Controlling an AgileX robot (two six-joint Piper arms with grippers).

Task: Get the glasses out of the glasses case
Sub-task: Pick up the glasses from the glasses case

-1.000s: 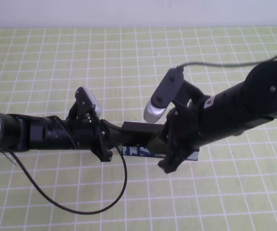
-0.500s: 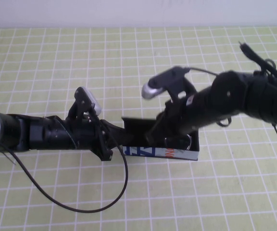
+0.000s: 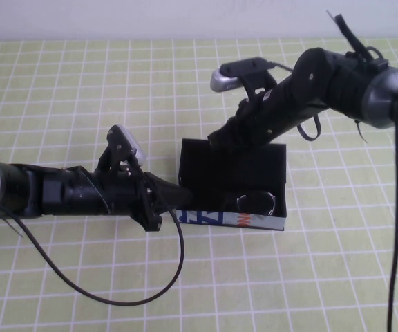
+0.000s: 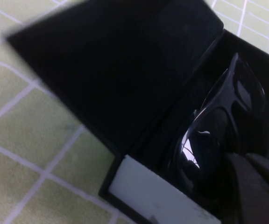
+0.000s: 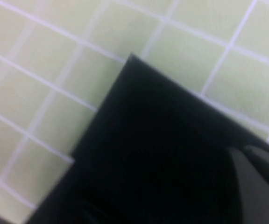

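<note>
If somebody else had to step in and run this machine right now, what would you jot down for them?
Left gripper: low at the left end of the glasses case, against its side; whether it is gripping cannot be seen.
Right gripper: shut, at the far edge of the raised lid, which stands open.
Glasses: lying inside the open case, folded, not held by either gripper.
Done: the case is open.
Left: reach in, grip the glasses, lift them out and set them on the table.
</note>
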